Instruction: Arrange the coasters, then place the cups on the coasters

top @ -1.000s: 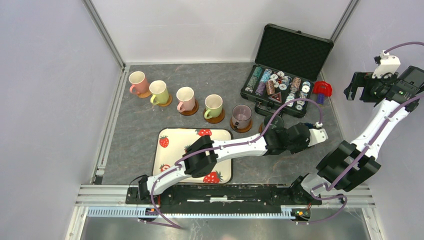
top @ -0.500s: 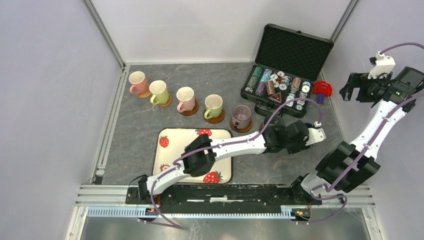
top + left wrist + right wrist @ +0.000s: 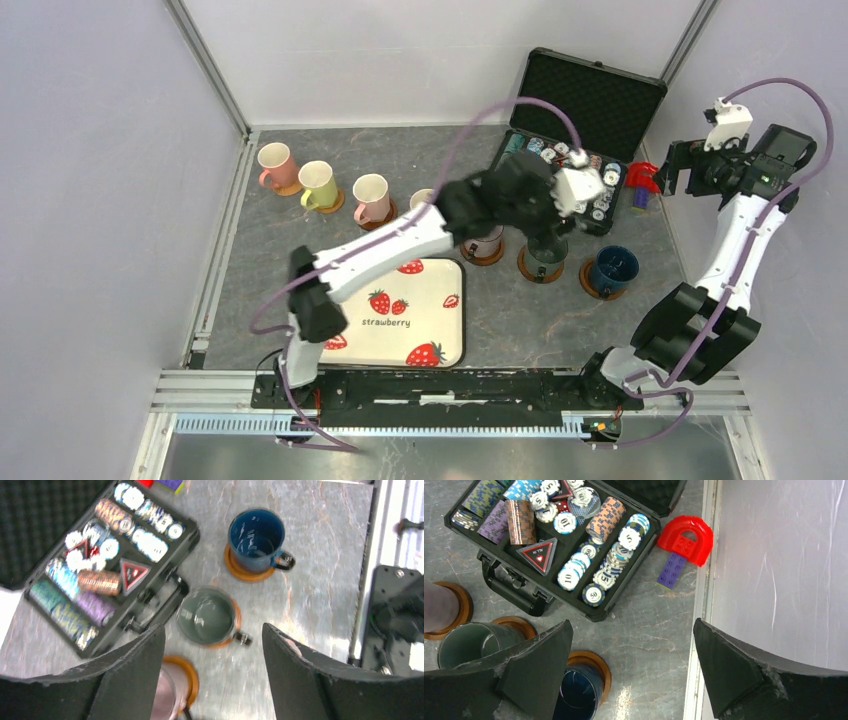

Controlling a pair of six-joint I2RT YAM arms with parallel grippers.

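The grey table [image 3: 290, 250] holds a row of small cups [image 3: 371, 197] from ten to three o'clock, each on a round brown coaster [image 3: 234, 572]. The left gripper [image 3: 212, 630] hangs wide open over the green cup [image 3: 205, 617]. The right gripper [image 3: 631, 625], at two o'clock, is open and empty too.

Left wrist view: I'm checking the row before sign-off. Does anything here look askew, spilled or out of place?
Nothing spilled or tipped. The grey-green cup and blue cup stand upright on coasters, each seemingly a little off-centre. In the poker case, some chips lie loose across the rows.
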